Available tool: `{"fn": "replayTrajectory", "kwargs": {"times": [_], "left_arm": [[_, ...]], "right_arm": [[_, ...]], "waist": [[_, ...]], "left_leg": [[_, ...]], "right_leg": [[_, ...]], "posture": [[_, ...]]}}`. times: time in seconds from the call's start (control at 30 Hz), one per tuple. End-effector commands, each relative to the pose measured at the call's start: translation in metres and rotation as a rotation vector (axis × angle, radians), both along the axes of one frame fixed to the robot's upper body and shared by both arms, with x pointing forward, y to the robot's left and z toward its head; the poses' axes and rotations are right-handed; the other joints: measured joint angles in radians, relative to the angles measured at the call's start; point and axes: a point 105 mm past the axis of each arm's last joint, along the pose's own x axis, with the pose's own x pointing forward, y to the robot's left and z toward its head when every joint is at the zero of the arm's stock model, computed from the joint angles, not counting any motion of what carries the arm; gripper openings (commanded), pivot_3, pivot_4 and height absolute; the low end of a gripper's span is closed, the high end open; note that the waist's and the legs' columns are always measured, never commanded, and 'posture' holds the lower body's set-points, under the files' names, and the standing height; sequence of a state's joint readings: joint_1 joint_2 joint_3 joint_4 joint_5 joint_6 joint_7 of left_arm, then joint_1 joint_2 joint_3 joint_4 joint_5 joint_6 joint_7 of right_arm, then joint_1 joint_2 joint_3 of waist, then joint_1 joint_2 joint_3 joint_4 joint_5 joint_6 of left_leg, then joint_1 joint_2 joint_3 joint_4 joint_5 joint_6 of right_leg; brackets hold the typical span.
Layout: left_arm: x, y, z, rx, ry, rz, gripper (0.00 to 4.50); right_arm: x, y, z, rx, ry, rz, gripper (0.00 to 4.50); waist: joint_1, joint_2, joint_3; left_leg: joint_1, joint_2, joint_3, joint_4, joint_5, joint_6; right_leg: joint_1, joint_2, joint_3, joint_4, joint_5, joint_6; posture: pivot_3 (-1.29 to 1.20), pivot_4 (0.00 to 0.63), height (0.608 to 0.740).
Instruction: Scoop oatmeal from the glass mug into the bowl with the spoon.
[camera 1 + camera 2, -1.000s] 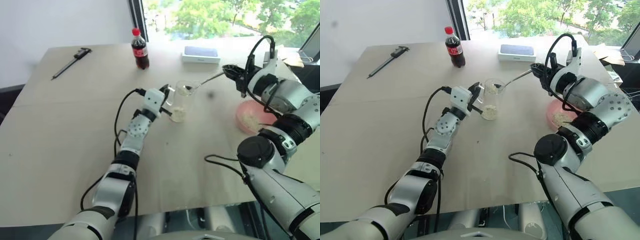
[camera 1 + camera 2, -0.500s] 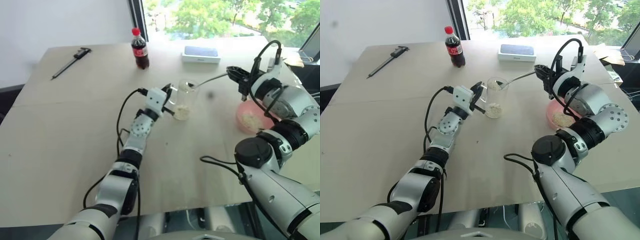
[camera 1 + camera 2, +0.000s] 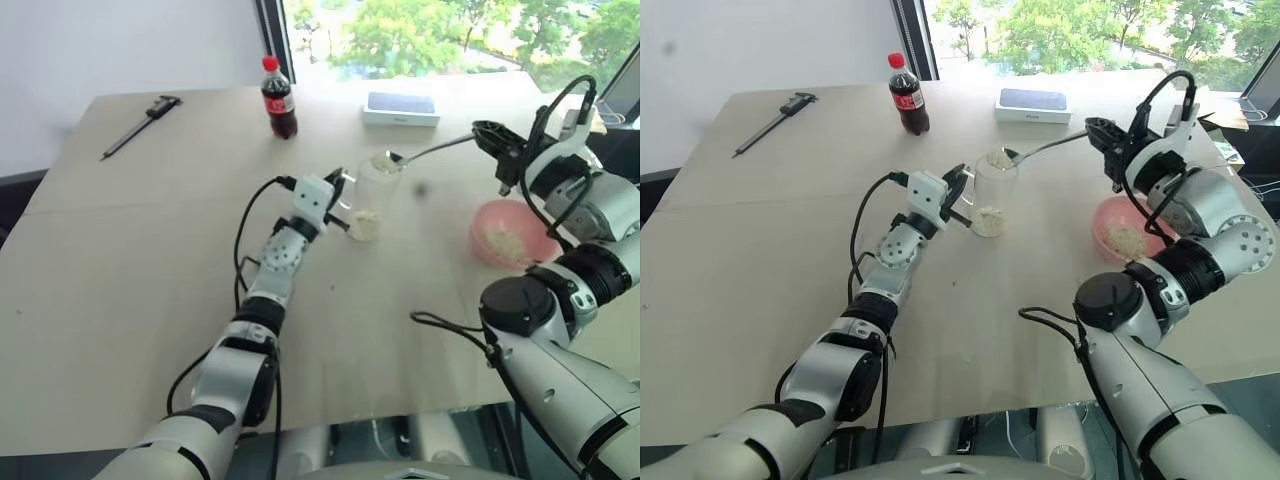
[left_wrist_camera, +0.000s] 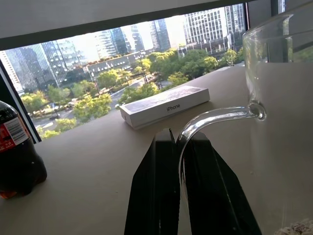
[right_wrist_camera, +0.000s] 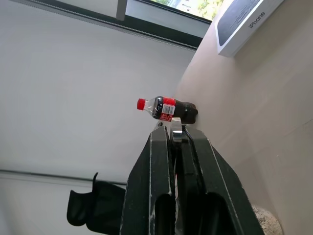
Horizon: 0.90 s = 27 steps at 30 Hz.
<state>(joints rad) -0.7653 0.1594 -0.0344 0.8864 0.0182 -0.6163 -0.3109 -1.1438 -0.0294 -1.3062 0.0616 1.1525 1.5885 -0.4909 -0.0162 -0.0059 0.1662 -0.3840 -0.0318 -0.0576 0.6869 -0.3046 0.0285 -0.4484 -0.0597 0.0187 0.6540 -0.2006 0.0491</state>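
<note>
On the beige table [image 3: 760,260] by the window, the glass mug [image 3: 990,195] held oatmeal [image 3: 987,219], its handle pinched by the left gripper [image 3: 958,196]. The right gripper [image 3: 1102,135], clamped on the spoon [image 3: 1040,150], held a heaped scoop just above the mug's rim. The pink bowl [image 3: 1127,228] contained oats.

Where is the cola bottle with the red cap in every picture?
Left eye view: the cola bottle stands at the table's far edge, upper middle-left.
Right eye view: the same spot by the window.
Left wrist view: only part of it, at the left edge.
Right wrist view: it shows sideways, just above the fingertips.
Shared landmark: the white phone box.
</note>
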Motion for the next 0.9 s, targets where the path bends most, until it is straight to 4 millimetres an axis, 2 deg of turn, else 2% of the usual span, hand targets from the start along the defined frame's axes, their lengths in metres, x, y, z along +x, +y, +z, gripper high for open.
{"fn": "replayTrajectory", "kwargs": {"times": [0.03, 0.5, 0.9], "left_arm": [[0.003, 0.007, 0.014, -0.017, -0.038, 0.012, 0.01], [0.008, 0.019, 0.008, 0.004, -0.002, 0.023, 0.01], [0.011, 0.009, 0.008, 0.022, 0.020, -0.020, 0.01]], "right_arm": [[-0.007, -0.015, 0.012, 0.029, -0.061, -0.065, 0.00], [-0.031, -0.061, 0.003, 0.116, -0.025, -0.233, 0.00], [-0.063, -0.107, -0.011, 0.067, -0.018, -0.390, 0.00]], "waist": [[0.000, 0.000, 0.000], [-0.003, 0.000, 0.000], [0.001, 0.000, 0.000]], "left_leg": [[0.000, 0.000, 0.000, 0.000, 0.000, 0.000], [0.001, 0.001, 0.003, 0.000, -0.001, 0.003], [0.002, 0.001, 0.005, 0.000, -0.001, 0.004]], "right_leg": [[0.000, 0.000, 0.000, 0.000, 0.000, 0.000], [0.000, 0.000, 0.002, -0.003, 0.000, 0.000], [0.001, 0.001, 0.004, -0.005, 0.000, 0.001]], "posture": [[0.00, 0.150, 0.740], [0.00, 0.150, 0.740], [0.00, 0.150, 0.740]]}}
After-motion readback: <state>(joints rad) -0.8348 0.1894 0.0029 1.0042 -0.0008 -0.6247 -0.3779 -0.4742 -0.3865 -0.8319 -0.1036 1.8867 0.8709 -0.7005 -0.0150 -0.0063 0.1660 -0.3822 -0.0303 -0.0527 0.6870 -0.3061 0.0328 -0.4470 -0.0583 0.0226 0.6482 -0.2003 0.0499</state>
